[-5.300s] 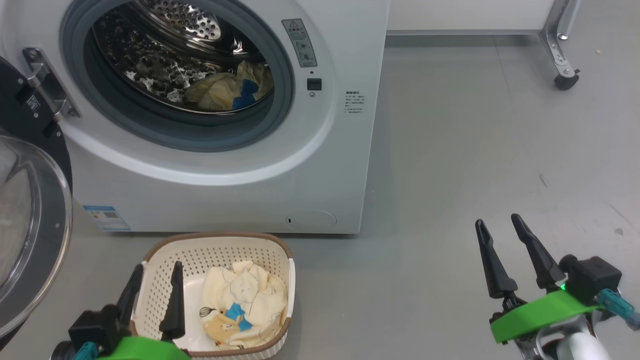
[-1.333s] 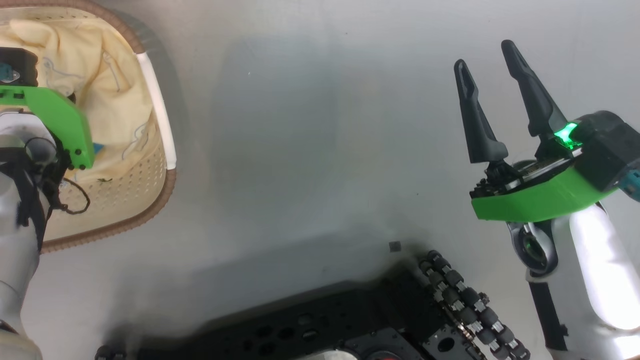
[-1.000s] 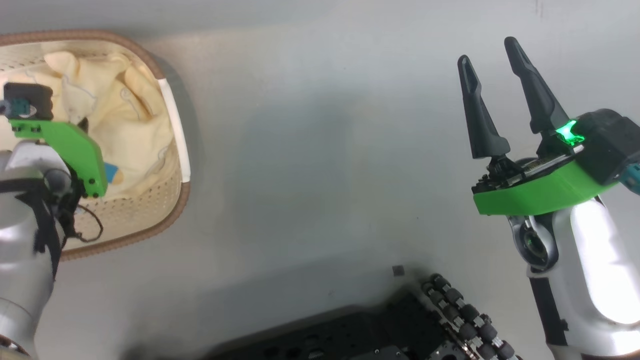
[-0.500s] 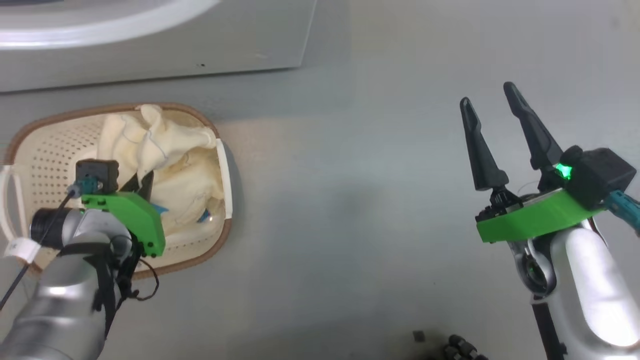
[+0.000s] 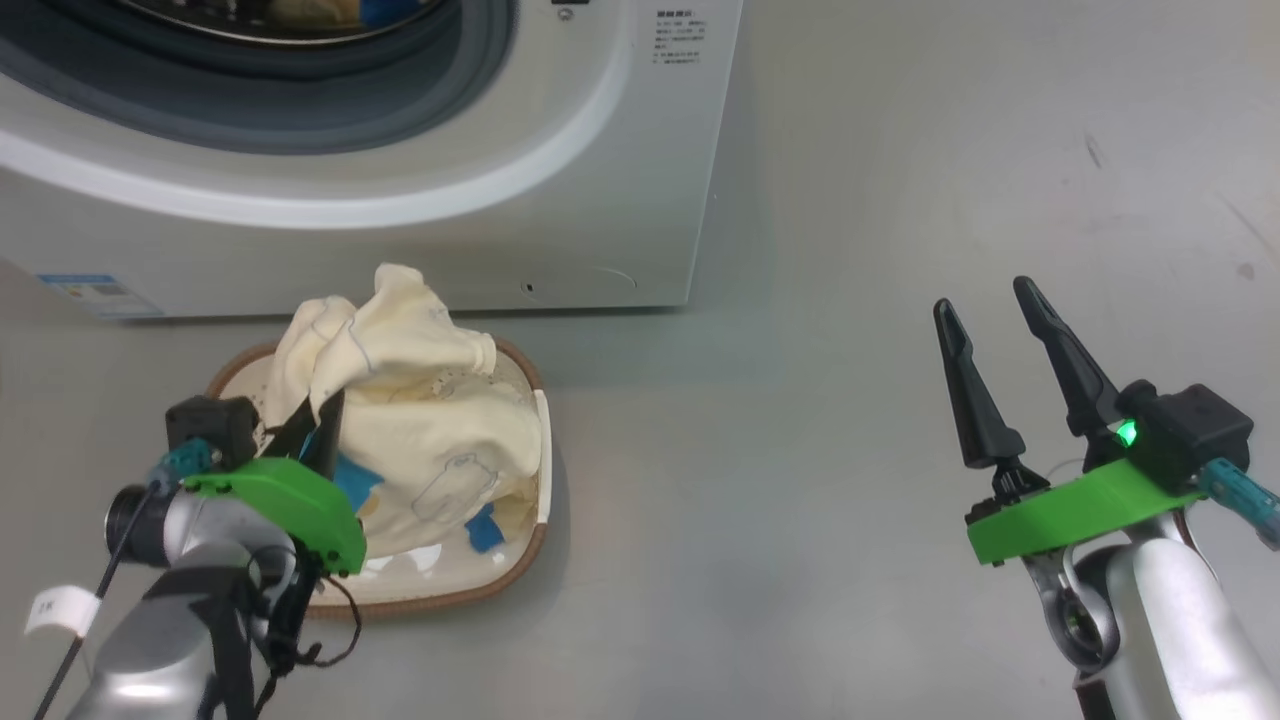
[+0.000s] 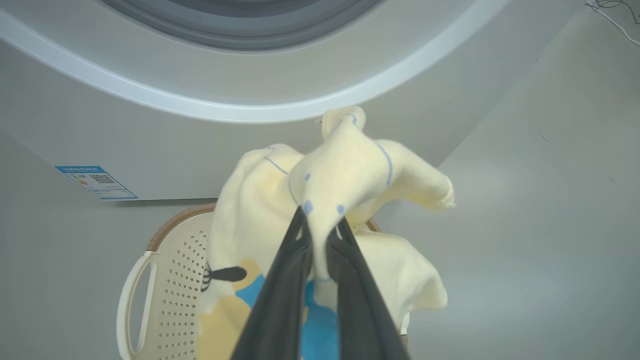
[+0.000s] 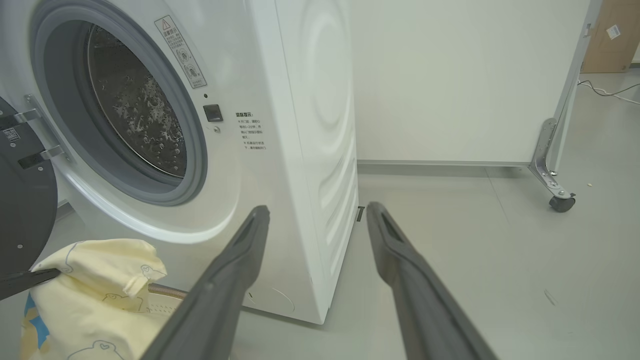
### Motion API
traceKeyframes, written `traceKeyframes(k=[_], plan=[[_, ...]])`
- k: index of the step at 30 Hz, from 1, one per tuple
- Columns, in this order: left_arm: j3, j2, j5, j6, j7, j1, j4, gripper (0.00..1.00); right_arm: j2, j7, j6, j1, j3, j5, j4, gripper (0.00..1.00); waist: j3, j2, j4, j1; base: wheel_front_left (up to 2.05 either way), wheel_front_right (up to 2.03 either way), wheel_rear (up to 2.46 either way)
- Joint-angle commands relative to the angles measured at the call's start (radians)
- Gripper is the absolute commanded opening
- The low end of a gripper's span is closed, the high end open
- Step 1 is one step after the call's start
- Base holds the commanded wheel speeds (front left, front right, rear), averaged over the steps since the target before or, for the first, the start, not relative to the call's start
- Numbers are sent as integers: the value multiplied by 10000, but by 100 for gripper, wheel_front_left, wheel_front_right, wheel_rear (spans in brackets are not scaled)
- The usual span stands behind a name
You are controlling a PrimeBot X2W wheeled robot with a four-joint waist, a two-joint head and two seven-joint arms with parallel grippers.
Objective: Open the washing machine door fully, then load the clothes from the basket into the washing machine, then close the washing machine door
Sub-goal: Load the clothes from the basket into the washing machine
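- Lifted since half a second ago, a cream-yellow garment [image 5: 420, 400] now hangs above the basket [image 5: 500, 575], pinched between the closed fingers of the left gripper [image 6: 320, 222].
- To the right, the right gripper [image 5: 982, 295] is spread and empty over the grey floor [image 5: 850, 450].
- Beyond, the basket sits just before the washing machine [image 5: 600, 180], whose washing machine door [image 7: 25, 215] stands open.

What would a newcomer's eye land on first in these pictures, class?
Cream clothes, pinched in the shut left pincer, stick up out of the basket at the lower left. Behind them stands the white washing machine, its round mouth open. The right pincer hangs open over grey floor at the right.
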Motion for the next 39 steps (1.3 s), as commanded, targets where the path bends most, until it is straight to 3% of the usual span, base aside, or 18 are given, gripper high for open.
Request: traceKeyframes(k=[1,10,16,25,39], plan=[[543,488,160,142,-140,280,-420,0,-140,-65,35,57,137,84,-247,100,-650,-1,360,1,0,0,0],[2552,729,1429,918,-142,2570,-3260,0,-208,-65,35,673,168,240,-48,100,-1880,-1,503,1,0,0,0],[3557,561,2189,1176,-142,4072,-4837,0,-252,-65,35,1142,189,359,76,100,-2669,-1,486,1,0,0,0],[4371,115,2879,1078,-143,5480,-5832,0,-352,-65,35,1603,210,485,153,100,-3363,-1,487,1,0,0,0],[5040,-630,3515,770,-143,6142,-6240,0,-288,-65,35,1746,269,507,188,100,-3475,-1,536,1,0,0,0]])
